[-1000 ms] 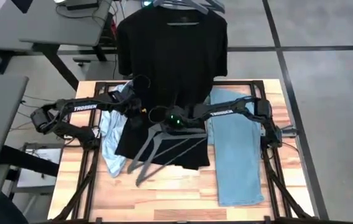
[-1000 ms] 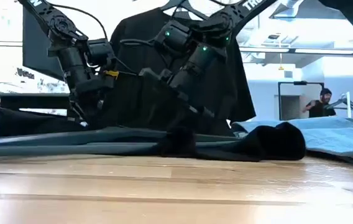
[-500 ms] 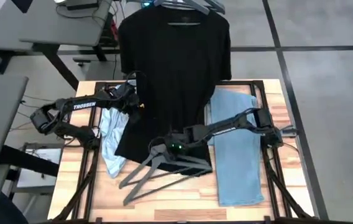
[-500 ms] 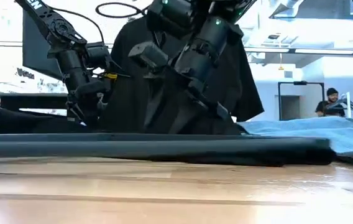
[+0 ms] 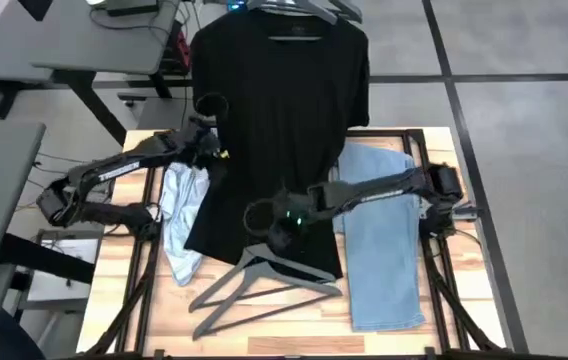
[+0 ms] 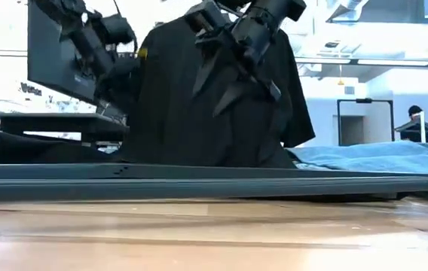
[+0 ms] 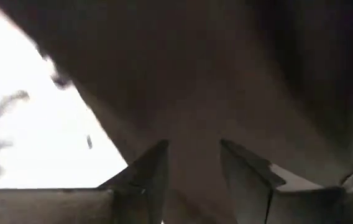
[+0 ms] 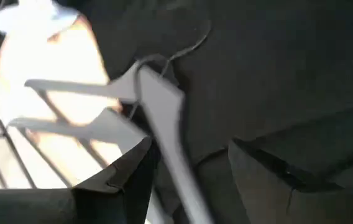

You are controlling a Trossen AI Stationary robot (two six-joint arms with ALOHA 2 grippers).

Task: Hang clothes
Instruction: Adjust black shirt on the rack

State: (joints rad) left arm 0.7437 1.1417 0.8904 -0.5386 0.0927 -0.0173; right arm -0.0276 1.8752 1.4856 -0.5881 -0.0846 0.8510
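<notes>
Three garments: I see a black t-shirt (image 5: pixel 279 110), a pale button shirt (image 5: pixel 181 205) and blue jeans (image 5: pixel 382 235).
Black t-shirt: it hangs on a hanger at the far side of my table (image 5: pixel 294 335), and its bottom part lies on the wood. In the low view it fills the middle (image 6: pixel 199 105).
Pale button shirt: it lies in a crumpled heap on the table, just beside the t-shirt, on my left arm's side.
Jeans: they lie flat and long on the table on my right arm's side, touching the t-shirt's edge. In the low view they show as a blue strip (image 6: pixel 372 156).
Grey hangers: they (image 5: pixel 259 285) lie on the near part of the table, partly on the t-shirt's hem. My right wrist camera sees them (image 8: pixel 127 106) too.
Left gripper: it (image 5: pixel 207 155) is up at the left edge of the t-shirt. In my left wrist view (image 7: pixel 192 165) its fingers (image 7: pixel 148 171) stand a little apart with dark cloth close in front. I see nothing pinched between them.
Right gripper: it (image 5: pixel 264 222) hangs over the lower part of the t-shirt, just above the hangers. In my right wrist view (image 8: pixel 189 168) its fingers (image 8: pixel 263 168) are spread wide and hold nothing.
</notes>
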